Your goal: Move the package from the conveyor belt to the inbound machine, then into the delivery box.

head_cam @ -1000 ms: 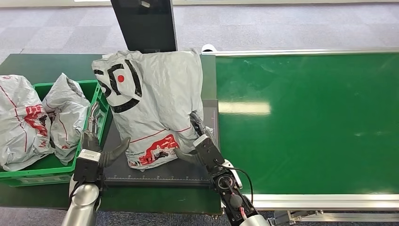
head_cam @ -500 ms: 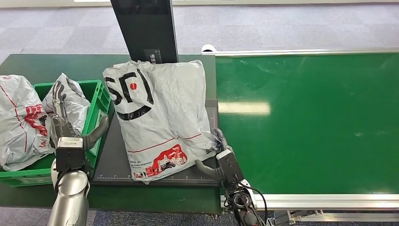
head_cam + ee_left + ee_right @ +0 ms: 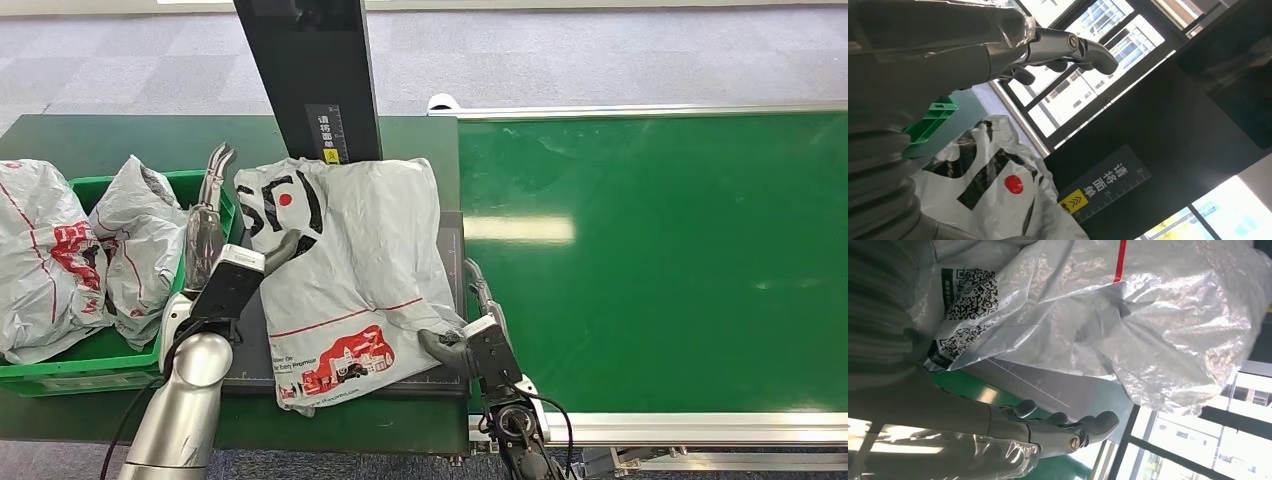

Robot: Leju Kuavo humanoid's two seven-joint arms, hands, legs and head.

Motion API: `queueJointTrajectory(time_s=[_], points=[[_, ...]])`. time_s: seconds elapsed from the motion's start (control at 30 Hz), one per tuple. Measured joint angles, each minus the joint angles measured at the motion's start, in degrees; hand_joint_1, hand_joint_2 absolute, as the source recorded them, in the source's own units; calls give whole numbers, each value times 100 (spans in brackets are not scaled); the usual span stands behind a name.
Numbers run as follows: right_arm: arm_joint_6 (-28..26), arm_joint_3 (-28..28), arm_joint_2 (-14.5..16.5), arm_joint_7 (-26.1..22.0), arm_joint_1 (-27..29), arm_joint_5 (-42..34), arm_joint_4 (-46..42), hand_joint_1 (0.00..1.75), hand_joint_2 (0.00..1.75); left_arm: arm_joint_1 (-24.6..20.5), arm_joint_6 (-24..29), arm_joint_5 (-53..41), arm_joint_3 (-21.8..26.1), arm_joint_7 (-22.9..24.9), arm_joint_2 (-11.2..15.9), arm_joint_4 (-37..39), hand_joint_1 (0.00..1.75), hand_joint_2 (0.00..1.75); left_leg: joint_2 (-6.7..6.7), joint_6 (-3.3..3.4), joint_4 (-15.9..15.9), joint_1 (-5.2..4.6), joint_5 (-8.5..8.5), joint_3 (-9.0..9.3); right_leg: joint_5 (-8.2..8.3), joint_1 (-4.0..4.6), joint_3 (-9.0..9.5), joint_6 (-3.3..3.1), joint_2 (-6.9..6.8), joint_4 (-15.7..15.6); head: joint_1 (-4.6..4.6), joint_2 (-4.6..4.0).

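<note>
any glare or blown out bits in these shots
Head view: a bright ceiling-light glare streak on the green conveyor belt, otherwise evenly lit and sharp. Left wrist view: windows overexposed behind the dark machine post. Right wrist view: shiny highlights on the package, window corner blown out.

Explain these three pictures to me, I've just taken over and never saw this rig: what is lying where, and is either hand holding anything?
The wide picture looks down from the robot's head; the other two come from cameras at its wrists. A grey package lies on the dark scanning plate under a black post. The left hand and right hand flank it, fingers apart, holding nothing. The green belt is on the right. The green box on the left holds other bags.
</note>
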Motion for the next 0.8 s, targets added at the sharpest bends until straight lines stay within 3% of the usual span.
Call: queueJointTrajectory(time_s=[0.17, 0.53, 0.8], points=[[-147, -11, 21, -198, 39, 51, -163, 0, 175, -156, -335, -203, -167, 217, 7, 346, 0, 175, -1, 0, 0, 0, 0, -1, 0, 0, -1, 0, -1, 0, 2, 0], [-709, 60, 99, -409, 177, -65, -819, 0, 175, -1353, -1001, -604, -709, 342, -14, 3313, 0, 175, 2, 0, 1, -1, 2, 2, 5, 0, 1, -1, 2, 0, 0, 0], [-920, 152, 74, -409, 244, -319, -1024, 0, 175, -1865, -1903, -726, -957, 330, 41, 4581, 0, 175, 1, 0, 1, 0, 1, -1, 4, 0, 2, 0, 1, 0, 1, 0]])
